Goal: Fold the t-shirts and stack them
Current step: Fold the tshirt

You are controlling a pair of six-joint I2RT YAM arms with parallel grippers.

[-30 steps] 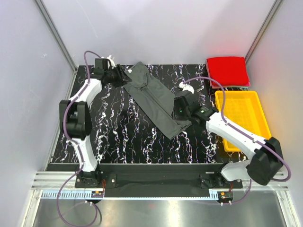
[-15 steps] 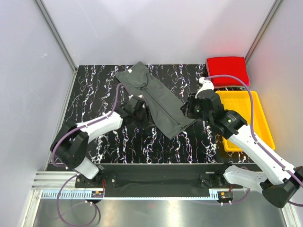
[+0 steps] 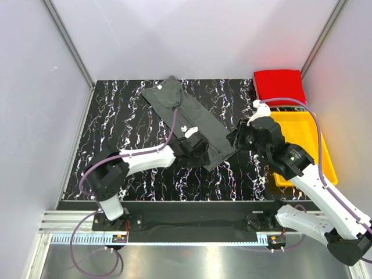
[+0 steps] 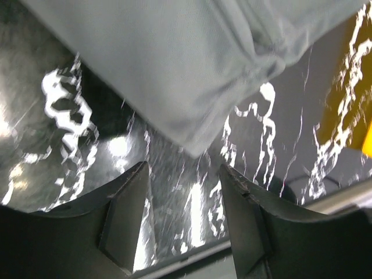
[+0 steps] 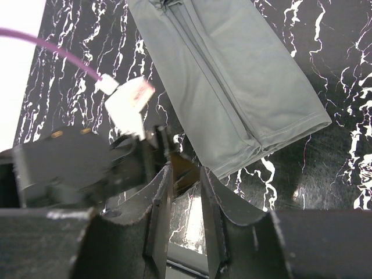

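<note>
The grey t-shirt (image 3: 189,119) lies folded into a long strip on the tabletop (image 3: 116,110), its long axis running diagonally from far left to near right. Its near end sits between the two hands. The left hand (image 4: 183,168), fingers wide apart and empty, has the near corner straight ahead. The right hand (image 5: 186,171), parted only narrowly and holding nothing, hovers beside the right corner. The left looks the closer for gripping that end.

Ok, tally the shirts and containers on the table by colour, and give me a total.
Grey shirt: 1
Red folded shirt: 1
Yellow tray: 1
Total: 3
</note>
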